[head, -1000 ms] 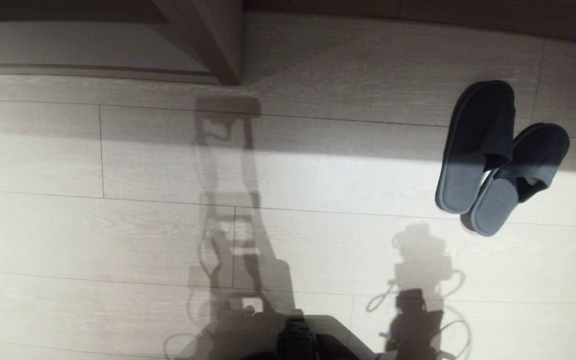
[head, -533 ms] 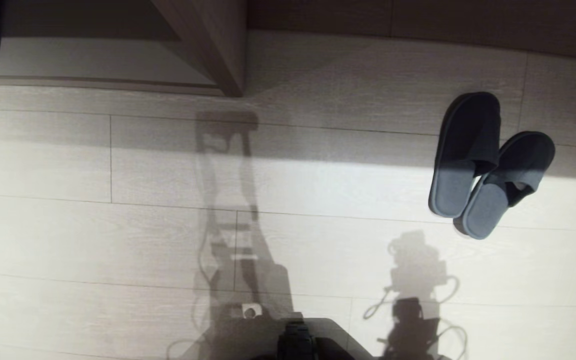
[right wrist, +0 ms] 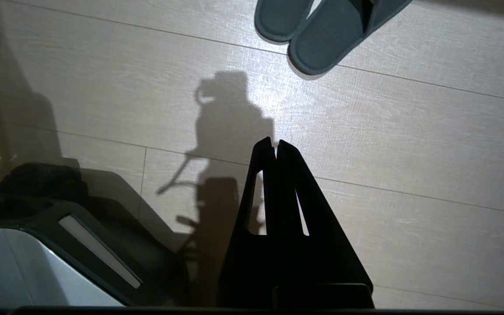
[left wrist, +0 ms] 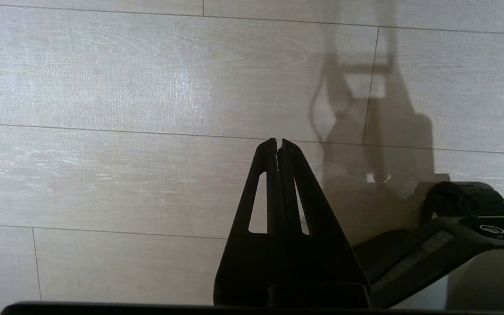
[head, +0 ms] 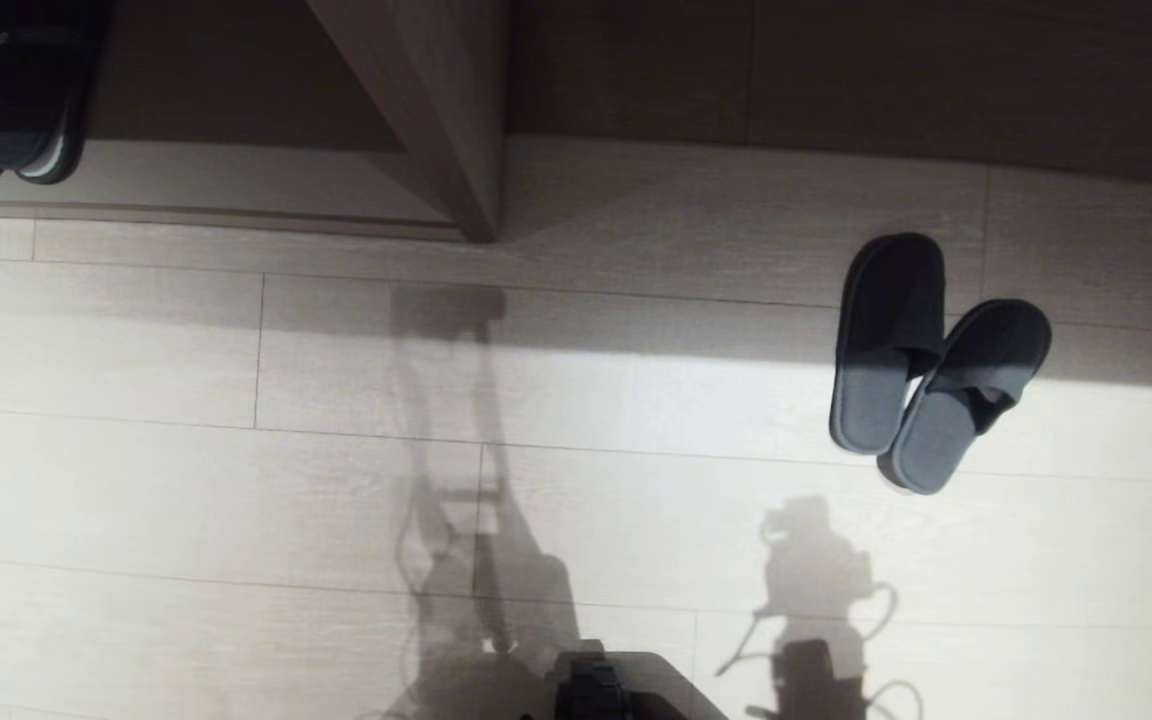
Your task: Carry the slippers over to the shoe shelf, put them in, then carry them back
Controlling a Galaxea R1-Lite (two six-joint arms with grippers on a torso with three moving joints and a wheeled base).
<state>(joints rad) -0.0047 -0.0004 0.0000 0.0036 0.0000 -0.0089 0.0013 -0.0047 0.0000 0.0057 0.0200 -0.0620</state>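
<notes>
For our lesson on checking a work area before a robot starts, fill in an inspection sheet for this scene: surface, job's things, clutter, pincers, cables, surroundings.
Surface: pale plank floor, part sunlit, part in shade.
Job's things: slippers on the floor at the right, heels overlapping; shelf at the upper left, with a divider.
Clutter: dark shoes in the shelf at the far left.
Pincers: left pincer shut, empty, above bare floor; right pincer shut, empty, apart from the slippers.
Cables: only looped shadows on the floor.
Surroundings: dark panel behind the slippers.
</notes>
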